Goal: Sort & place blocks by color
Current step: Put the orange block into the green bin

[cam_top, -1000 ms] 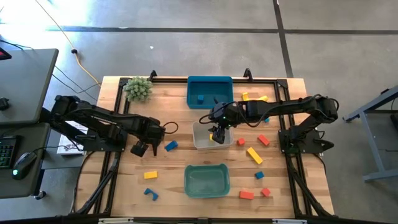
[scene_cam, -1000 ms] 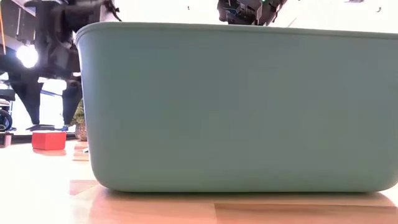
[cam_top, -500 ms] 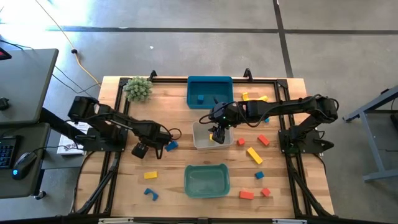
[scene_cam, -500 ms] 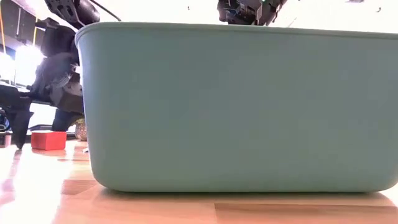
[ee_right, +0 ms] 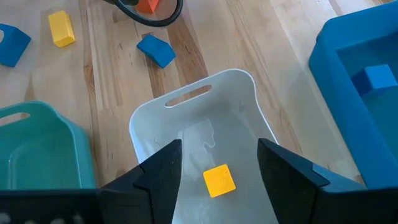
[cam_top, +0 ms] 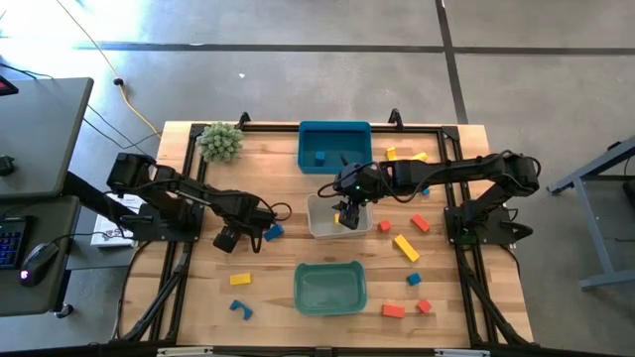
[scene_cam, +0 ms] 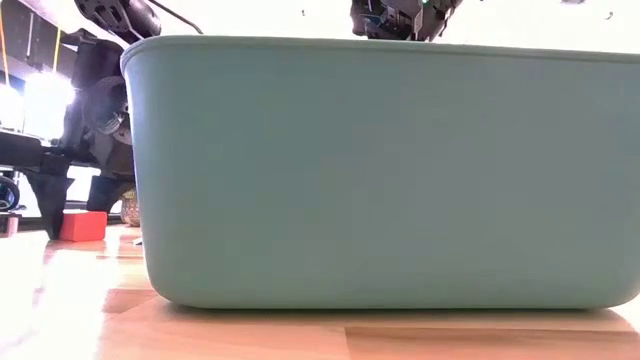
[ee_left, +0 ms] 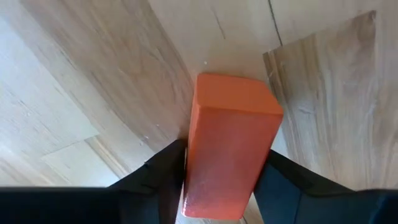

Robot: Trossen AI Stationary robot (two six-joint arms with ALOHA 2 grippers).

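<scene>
Left wrist view shows a red block [ee_left: 229, 146] standing on the table [ee_left: 81, 93], pinched between the left gripper [ee_left: 214, 171]. Right gripper [ee_right: 217, 165] hangs spread over the white bin [ee_right: 155, 121], where a yellow block [ee_right: 219, 180] lies.

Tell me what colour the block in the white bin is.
Yellow block; clearest in the right wrist view.
</scene>
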